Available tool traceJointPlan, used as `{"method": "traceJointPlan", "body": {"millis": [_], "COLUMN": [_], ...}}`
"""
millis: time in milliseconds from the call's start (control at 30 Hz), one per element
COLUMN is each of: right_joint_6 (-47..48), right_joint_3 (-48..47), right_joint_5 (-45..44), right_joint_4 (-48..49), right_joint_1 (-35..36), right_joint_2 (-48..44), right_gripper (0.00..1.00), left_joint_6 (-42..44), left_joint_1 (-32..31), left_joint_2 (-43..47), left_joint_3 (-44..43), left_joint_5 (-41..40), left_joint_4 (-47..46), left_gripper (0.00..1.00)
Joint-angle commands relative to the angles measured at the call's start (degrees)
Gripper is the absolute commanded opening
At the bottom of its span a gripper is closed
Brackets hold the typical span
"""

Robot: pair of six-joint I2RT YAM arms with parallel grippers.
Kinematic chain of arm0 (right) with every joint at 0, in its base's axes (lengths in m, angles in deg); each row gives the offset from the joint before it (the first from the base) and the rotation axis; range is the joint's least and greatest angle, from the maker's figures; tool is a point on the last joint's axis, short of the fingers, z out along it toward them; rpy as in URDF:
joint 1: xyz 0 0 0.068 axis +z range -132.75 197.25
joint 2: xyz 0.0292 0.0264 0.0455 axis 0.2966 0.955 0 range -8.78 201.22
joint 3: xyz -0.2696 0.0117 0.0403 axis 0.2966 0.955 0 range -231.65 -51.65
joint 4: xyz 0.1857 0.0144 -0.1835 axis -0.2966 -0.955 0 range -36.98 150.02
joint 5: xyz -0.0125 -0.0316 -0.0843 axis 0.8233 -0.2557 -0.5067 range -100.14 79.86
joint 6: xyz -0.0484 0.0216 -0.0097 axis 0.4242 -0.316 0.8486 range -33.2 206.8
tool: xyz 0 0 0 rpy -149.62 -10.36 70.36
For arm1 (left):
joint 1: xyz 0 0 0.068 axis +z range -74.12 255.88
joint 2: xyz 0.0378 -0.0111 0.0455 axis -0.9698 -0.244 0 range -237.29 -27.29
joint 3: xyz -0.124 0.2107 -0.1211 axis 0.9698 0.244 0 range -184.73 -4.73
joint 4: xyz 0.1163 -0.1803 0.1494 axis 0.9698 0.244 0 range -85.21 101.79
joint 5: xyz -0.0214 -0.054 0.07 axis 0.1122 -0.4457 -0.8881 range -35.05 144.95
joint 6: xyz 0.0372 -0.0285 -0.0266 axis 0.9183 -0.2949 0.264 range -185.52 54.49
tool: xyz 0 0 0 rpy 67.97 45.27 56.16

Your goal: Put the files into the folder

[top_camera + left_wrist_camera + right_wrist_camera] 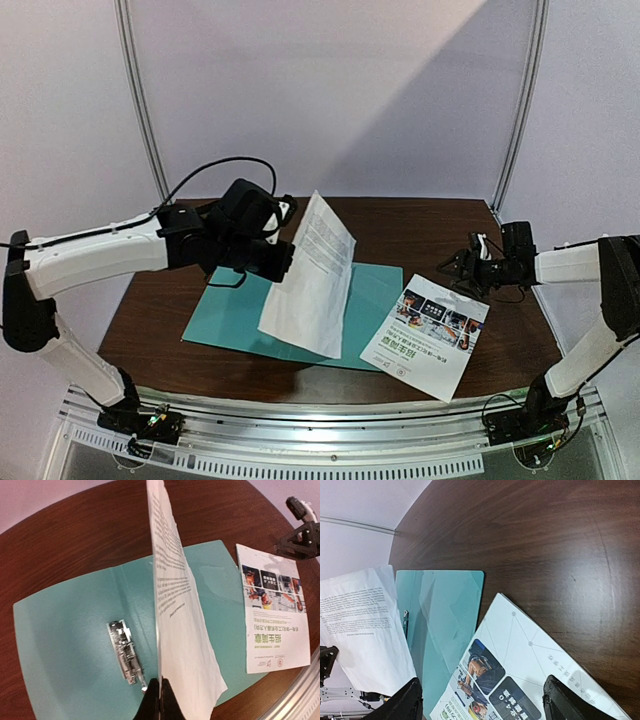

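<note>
The teal folder [240, 315] lies open on the brown table, its metal clip [124, 651] showing in the left wrist view. My left gripper [283, 262] is shut on the edge of the text sheet [310, 285], which hangs upright above the folder [70, 630]; the pinch shows in the left wrist view [160, 697]. The colour-photo sheet [427, 335] lies flat on the table right of the folder, its left edge over the folder's corner. My right gripper [462, 265] is open, hovering just above the photo sheet's far corner [520, 650].
The table's front edge [300, 385] and a metal rail [330, 440] lie just below the sheets. White booth walls with metal poles [140, 100] stand behind. Bare wood [420, 230] lies behind the folder.
</note>
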Motion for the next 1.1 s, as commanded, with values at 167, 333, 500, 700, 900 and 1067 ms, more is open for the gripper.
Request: {"method": "traceJointPlan", "body": {"millis": [167, 333, 500, 700, 900, 1067], "right_joint_6": [0.3, 0.2, 0.2, 0.5, 0.5, 0.7], "right_joint_3": [-1.8, -1.9, -2.2, -2.0, -1.8, -1.8], "right_joint_5": [-1.2, -1.3, -1.1, -1.2, -1.0, -0.8], "right_joint_4": [1.5, 1.6, 1.6, 1.4, 2.0, 2.3], "right_joint_1": [2.4, 3.0, 3.5, 3.6, 3.7, 3.7], "right_joint_2": [0.1, 0.6, 1.2, 1.6, 2.5, 3.3], "right_gripper": [0.85, 0.85, 0.84, 0.83, 0.82, 0.81], "left_joint_6": [2.5, 2.8, 3.8, 5.3, 7.7, 12.8], "left_joint_1": [4.7, 7.2, 9.8, 13.0, 16.0, 17.3], "left_joint_2": [11.3, 13.5, 13.5, 12.5, 11.6, 10.2], "left_joint_3": [2.9, 2.3, 1.9, 1.7, 5.6, 9.9], "left_joint_5": [-5.0, -4.6, -4.1, -6.3, -3.3, 1.8], "left_joint_4": [14.4, 20.6, 22.9, 25.8, 19.7, 11.5], "left_gripper": [0.00, 0.00, 0.00, 0.00, 0.00, 0.00]}}
